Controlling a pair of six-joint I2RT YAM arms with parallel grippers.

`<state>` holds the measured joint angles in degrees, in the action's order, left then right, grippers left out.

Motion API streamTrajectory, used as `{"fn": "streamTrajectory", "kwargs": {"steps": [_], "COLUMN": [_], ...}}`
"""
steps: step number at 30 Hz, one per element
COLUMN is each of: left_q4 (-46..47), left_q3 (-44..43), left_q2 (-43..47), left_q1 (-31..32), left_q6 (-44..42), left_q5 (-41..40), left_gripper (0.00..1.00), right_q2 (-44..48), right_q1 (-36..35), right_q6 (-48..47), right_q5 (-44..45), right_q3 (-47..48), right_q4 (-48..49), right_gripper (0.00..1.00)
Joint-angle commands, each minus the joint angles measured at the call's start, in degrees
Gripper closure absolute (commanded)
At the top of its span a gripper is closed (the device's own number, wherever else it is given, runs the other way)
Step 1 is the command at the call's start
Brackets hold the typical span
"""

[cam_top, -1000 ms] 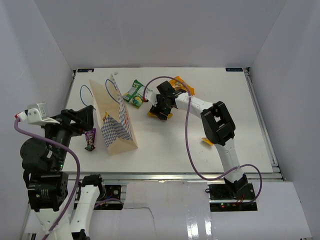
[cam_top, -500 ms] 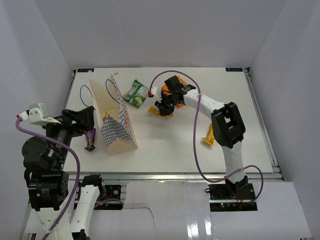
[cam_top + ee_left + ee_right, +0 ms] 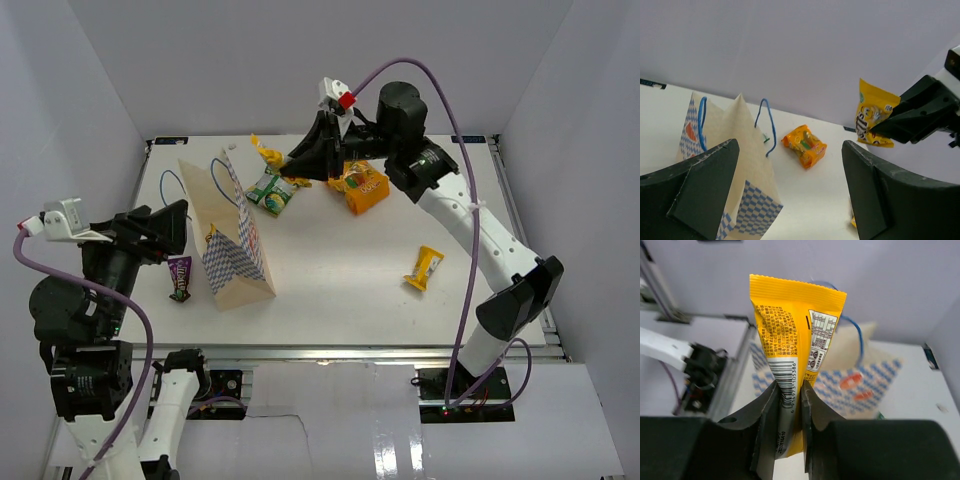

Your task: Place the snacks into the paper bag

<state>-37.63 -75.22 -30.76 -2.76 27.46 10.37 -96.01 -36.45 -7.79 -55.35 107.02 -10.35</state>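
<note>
So the right gripper (image 3: 287, 160) is being kept pinched tight on a yellow packet (image 3: 266, 153). The lower end of the wrapper is being squeezed between the two fingers (image 3: 767, 410), and the rest is being left sticking up out of them, barcode side turned to the wrist camera. The packet is being held up in the air over the far part of the bench (image 3: 340, 290), just past the green-and-white packet (image 3: 272, 190) and a bit right of the paper bag (image 3: 228, 240) and its blue string handles. The paper bag is being left sitting on the left part of the bench, zigzag side turned to the right. The left gripper (image 3: 165, 228) is being held wide open at the bag's left side, with nothing being gripped between its fingers. From that wrist the bag and the lifted yellow packet are both being seen past them. An orange bag (image 3: 360, 186) is being left lying on the bench under the right arm, near the green-and-white packet. A purple candy bar (image 3: 180, 277) is being left just beside the paper bag's left side. A second yellow wrapper (image 3: 425, 267) is being left well apart on the right.
</note>
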Motion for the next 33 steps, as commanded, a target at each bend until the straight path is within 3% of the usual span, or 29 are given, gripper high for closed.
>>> {"fn": "streamTrajectory", "kwargs": {"steps": [1,5,8,14,24,33], "left_q4": [3.9,8.2,8.2,7.4,6.1,6.0], "left_q3": [-3.7,-6.4,-9.4,-10.2,-10.0,-8.5], "left_q2": [-1.4,-1.6,-2.6,-1.6,-1.1,-1.3], "left_q1": [0.2,0.2,0.2,0.2,0.2,0.3], "left_q6": [2.1,5.9,7.9,8.8,8.0,7.3], "left_q5": [2.2,2.5,2.6,1.6,0.9,1.4], "left_gripper": [0.05,0.05,0.05,0.05,0.05,0.05], "right_q2": [-2.3,-7.5,-11.7,-17.3,-18.9,-17.5], "right_q1": [-4.9,-11.2,-15.5,-20.6,-21.3,-22.0], "right_q6": [23.3,35.6,36.1,29.7,17.1,9.7], "right_q5": [-5.8,-2.4,1.8,13.1,33.4,37.0], "right_q3": [0.7,4.9,9.9,14.7,14.5,9.8], "right_q4": [19.2,28.4,27.9,22.9,19.7,17.2], "right_gripper": [0.86,0.86,0.86,0.85,0.87,0.84]}}
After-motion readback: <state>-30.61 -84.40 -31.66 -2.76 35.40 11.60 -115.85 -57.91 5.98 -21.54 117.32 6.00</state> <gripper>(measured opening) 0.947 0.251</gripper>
